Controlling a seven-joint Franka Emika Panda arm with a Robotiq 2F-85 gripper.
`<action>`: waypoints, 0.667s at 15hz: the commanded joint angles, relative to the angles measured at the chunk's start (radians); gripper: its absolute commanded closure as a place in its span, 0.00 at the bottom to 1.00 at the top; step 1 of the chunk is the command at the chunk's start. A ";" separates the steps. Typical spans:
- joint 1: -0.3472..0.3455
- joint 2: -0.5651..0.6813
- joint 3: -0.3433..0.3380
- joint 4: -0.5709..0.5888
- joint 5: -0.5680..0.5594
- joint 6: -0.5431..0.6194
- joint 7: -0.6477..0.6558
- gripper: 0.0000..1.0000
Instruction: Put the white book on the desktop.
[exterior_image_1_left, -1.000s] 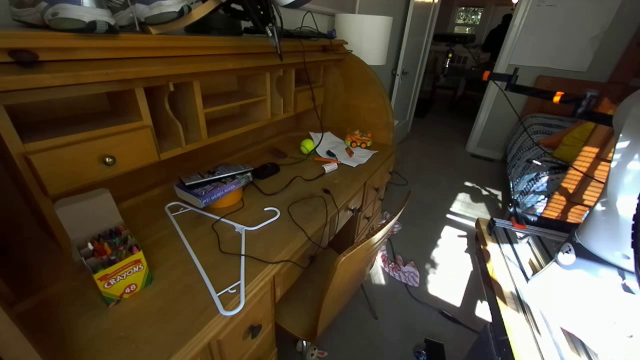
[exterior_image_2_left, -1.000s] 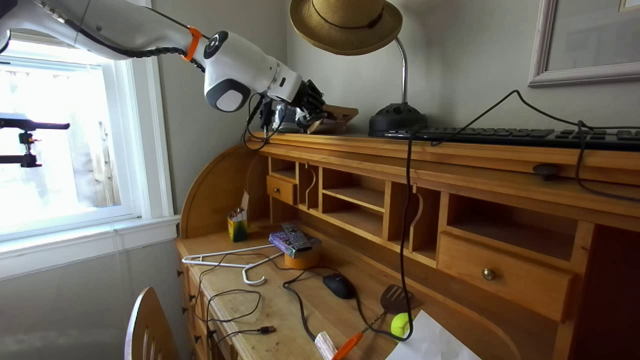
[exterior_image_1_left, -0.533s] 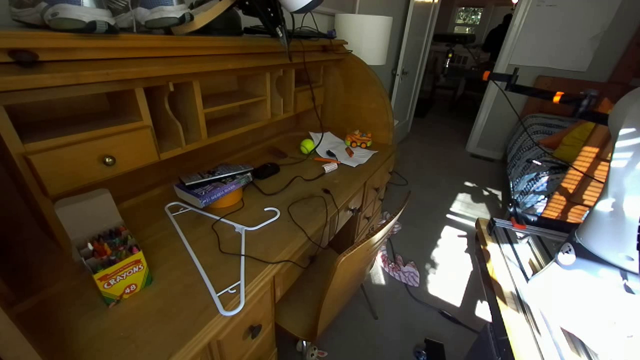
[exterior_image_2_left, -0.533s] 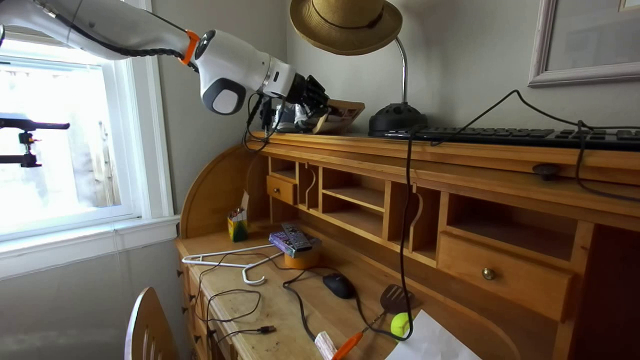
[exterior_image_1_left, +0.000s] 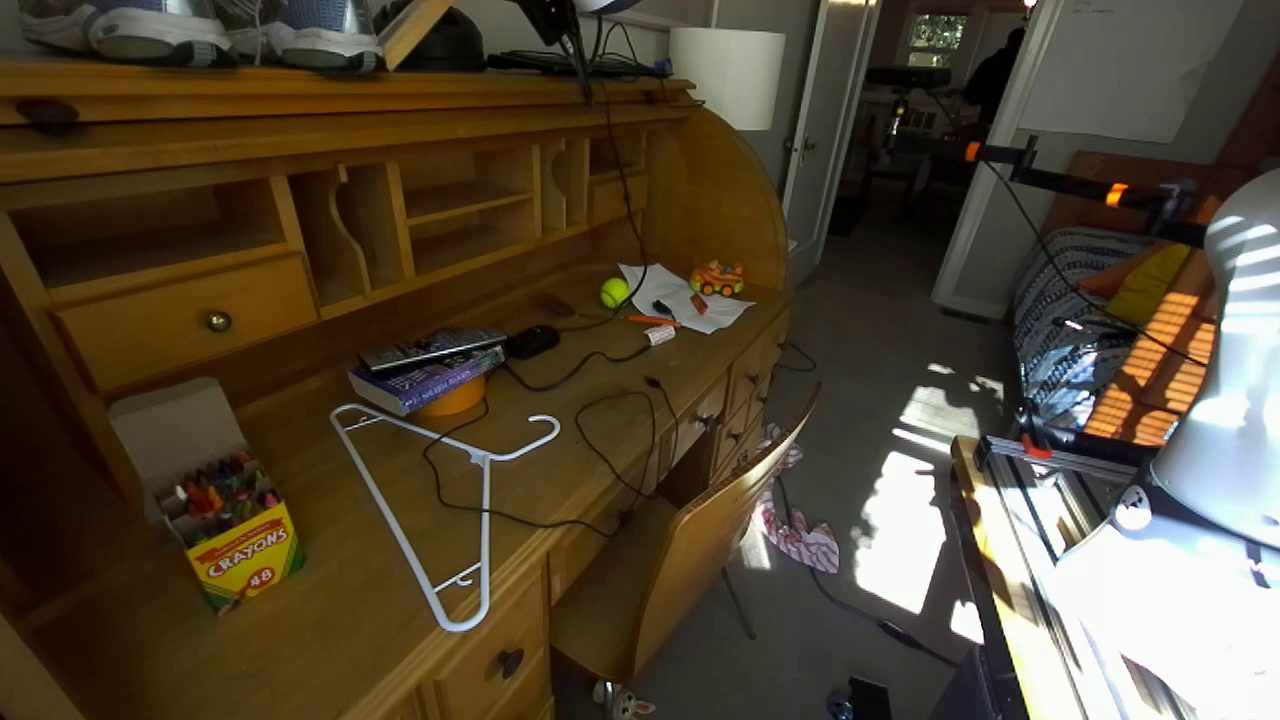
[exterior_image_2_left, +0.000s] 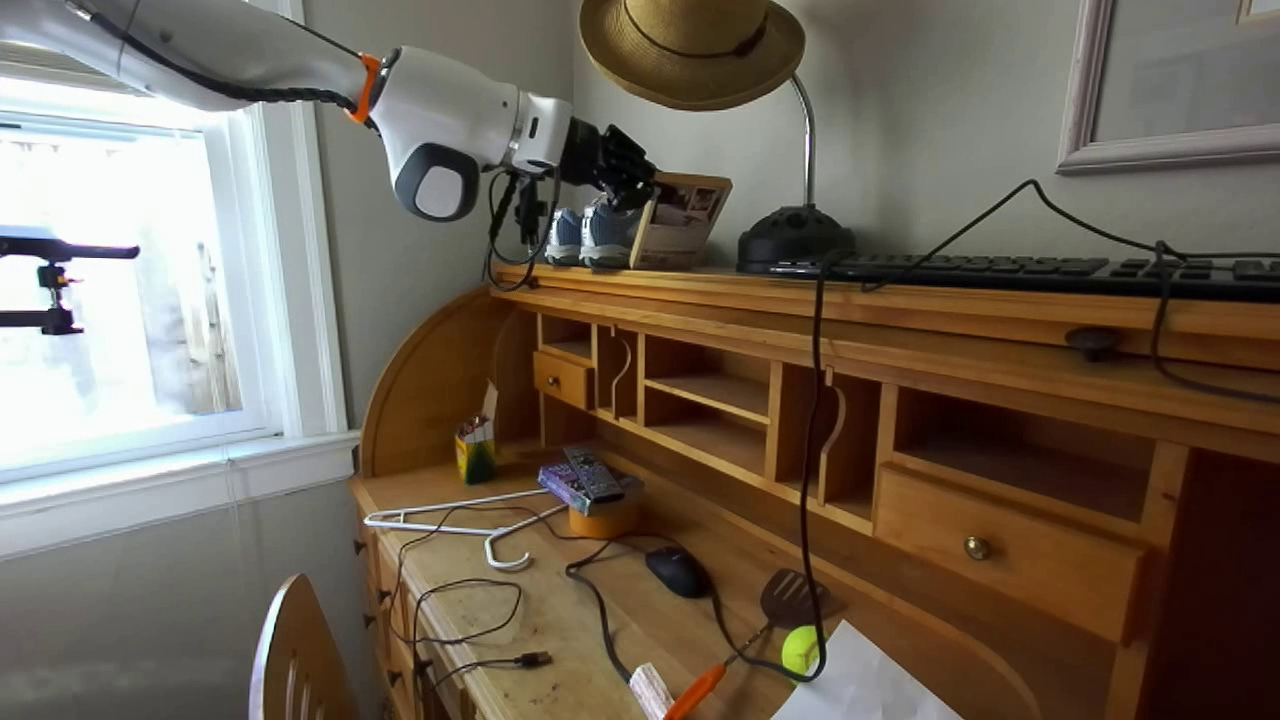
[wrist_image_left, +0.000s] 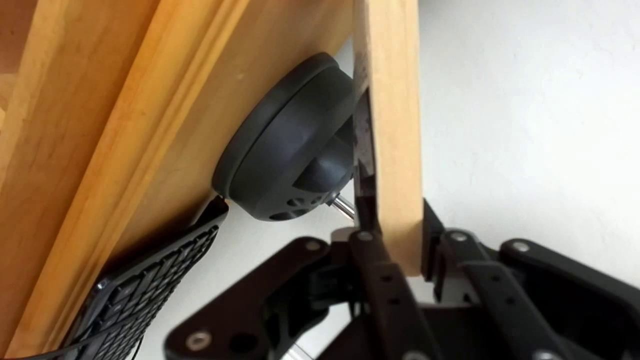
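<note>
A: Start with the arm.

B: In an exterior view the arm (exterior_image_2_left: 450, 110) enters from the upper left, high over the desktop (exterior_image_2_left: 557, 610), and its gripper (exterior_image_2_left: 650, 190) reaches rightward, tipped slightly down. The white book (exterior_image_2_left: 690, 215) hangs tilted from it at the top ledge (exterior_image_2_left: 700, 282); whether its lower edge touches the wood, I can't tell.

A: What crowds it there?

B: Shoes (exterior_image_2_left: 606, 237) just beside it toward the window (exterior_image_2_left: 150, 370), and the lamp base (exterior_image_2_left: 797, 240) opposite, a gap showing between. A tan hat (exterior_image_2_left: 695, 50) is above, well apart. A black cable (exterior_image_2_left: 816, 340) drops from the ledge to the desktop.

A: And lower down?

B: In an exterior view the book's pale edge slants beside the shoes, and dark wrist parts (exterior_image_1_left: 548, 18) are cut off by the upper border. The desktop's front edge runs diagonally, a chair (exterior_image_1_left: 690, 570) just beside it. Bare wood shows between the crayon box (exterior_image_1_left: 245, 550) and the hanger (exterior_image_1_left: 486, 550). A purple book (exterior_image_1_left: 450, 380) with a remote (exterior_image_1_left: 430, 348) on it sits near the hanger.

A: Is the gripper wide or narrow?

B: Narrow. In the wrist view both fingers (wrist_image_left: 433, 232) pinch the book, one on each face. The lamp base shows at left, partly hidden behind the book; pale wall (wrist_image_left: 525, 125) fills the right side.
</note>
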 joint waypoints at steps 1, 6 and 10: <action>0.058 -0.066 -0.059 -0.084 0.017 0.032 -0.028 0.94; 0.003 -0.163 0.008 -0.127 -0.001 -0.050 -0.016 0.94; -0.095 -0.252 0.108 -0.167 -0.036 -0.108 0.029 0.94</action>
